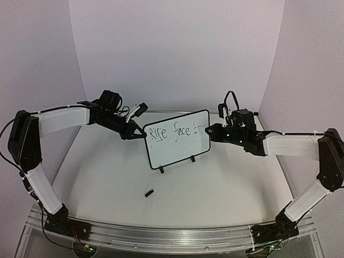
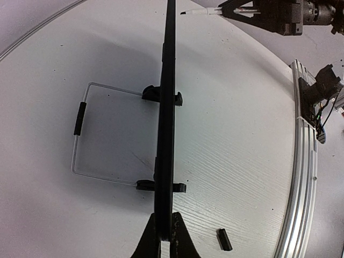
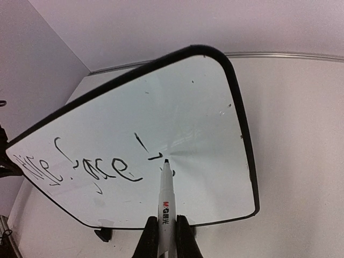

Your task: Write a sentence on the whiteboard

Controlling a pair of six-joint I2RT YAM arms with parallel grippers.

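Whiteboard (image 1: 180, 153), a small rectangular white board in a thin black rounded-corner frame, stands upright near the middle of the white wood-grain worktop (image 1: 107, 172), between the two arms.

Nearest lies the ribbed aluminium rail (image 1: 172, 234) along the worktop's front edge. Beyond it, a small black oblong piece (image 1: 149, 192) lies alone on the worktop, near the board's left end but apart from it.

Next comes the whiteboard itself, resting on two small black feet (image 1: 161, 170), its left end a little nearer than its right. The left gripper (image 2: 164, 236) is closed on the frame at the board's left edge, with a finger on each face. The left wrist view looks straight along the board's edge.

On the front face, the thin black handwritten sentence (image 1: 174, 133) runs along the upper part in one line, reading roughly "Rise face" plus a short stroke or two. The right gripper (image 3: 165, 231) sits at the board's right side, pinched narrowly around a white-barrelled marker (image 3: 165, 199) with printed lettering. The marker points at the board, its black tip at the surface just past the last strokes.

Behind the board, a thin pale wire stand (image 2: 80, 118) with a black sleeve lies flat on the worktop, joined to the feet. Farthest back is the plain pale wall (image 1: 177, 54).
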